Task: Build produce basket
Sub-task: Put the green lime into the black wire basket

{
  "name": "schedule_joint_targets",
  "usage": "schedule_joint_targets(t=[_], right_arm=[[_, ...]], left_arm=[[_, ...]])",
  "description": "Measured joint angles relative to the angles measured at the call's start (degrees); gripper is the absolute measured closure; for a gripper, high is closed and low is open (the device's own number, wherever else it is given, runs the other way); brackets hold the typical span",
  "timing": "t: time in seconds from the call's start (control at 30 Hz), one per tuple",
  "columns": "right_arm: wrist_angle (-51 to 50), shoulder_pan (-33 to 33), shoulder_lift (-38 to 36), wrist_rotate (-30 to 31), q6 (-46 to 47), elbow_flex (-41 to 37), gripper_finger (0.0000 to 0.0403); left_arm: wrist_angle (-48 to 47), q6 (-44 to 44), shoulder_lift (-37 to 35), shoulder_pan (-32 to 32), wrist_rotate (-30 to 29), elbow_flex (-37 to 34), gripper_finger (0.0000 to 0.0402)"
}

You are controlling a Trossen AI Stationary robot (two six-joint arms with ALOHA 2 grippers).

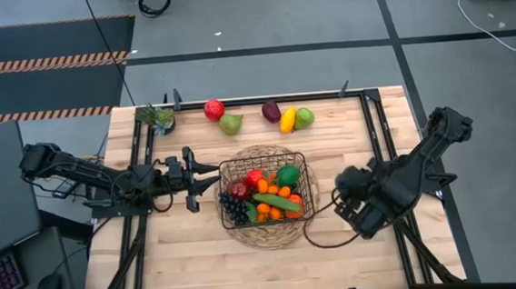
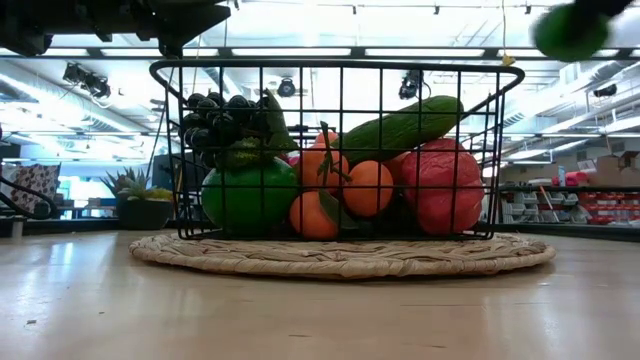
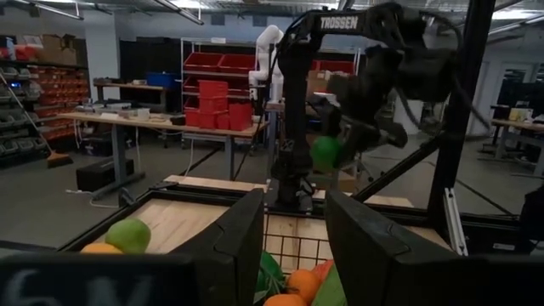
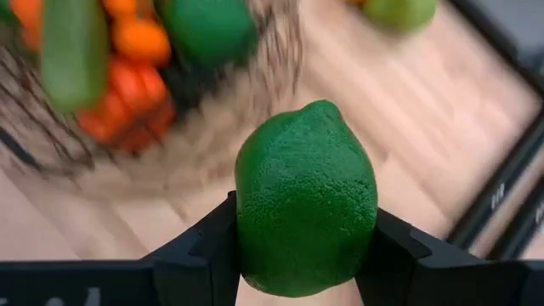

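Right gripper (image 4: 306, 246) has a green lime (image 4: 306, 200) pinched at its middle, jaws snug on both sides, just off the basket (image 1: 266, 191) at three o'clock. It looks light, hard and slick, so grip its belly. Left gripper (image 1: 190, 179) waits at nine o'clock, jaws narrowly parted, empty. Pale wooden table (image 1: 175, 260); workshop shelving beyond.

Red storage bins (image 3: 223, 100), grey floor (image 1: 258, 17)

Light wooden table (image 1: 175, 260), plank top, dark frame rails along edges. Round woven mat (image 1: 266, 238) at centre. Along far edge: small potted plant (image 1: 159, 118), red apple (image 1: 214, 109), green pear (image 1: 231, 124), purple plum (image 1: 271, 112), yellow lemon (image 1: 287, 120), second green pear (image 1: 303, 118).
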Motion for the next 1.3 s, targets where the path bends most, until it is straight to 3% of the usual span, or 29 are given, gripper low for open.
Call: schedule_joint_targets(t=[0.17, 0.43, 0.67, 0.8, 1.0, 1.3], right_arm=[[3.3, -4.7, 0.0, 6.5, -9.1, 2.5, 0.0221], [23.3, -14.4, 0.0, 7.2, -32.1, 2.5, 0.0221], [40.6, -22.1, 0.1, -0.5, -47.8, -0.2, 0.0221], [49.3, -25.3, 0.1, -3.7, -52.5, -3.5, 0.0215], [60.2, -28.3, 0.1, -3.8, -58.0, -7.7, 0.0203], [67.4, -31.9, 0.1, -8.1, -60.8, -14.3, 0.0114]], left_arm=[[0.1, -0.1, 0.0, 0.0, 0.0, 0.0, 0.0269], [0.9, -1.2, 0.0, 0.0, 0.0, 0.0, 0.0269], [1.4, -1.3, 0.0, 0.0, 0.0, 0.0, 0.0269], [1.4, -1.3, 0.0, 0.0, 0.0, 0.0, 0.0269], [1.4, -1.3, 0.0, 0.0, 0.0, 0.0, 0.0269], [1.3, -1.3, 0.0, 0.0, 0.0, 0.0, 0.0269]])
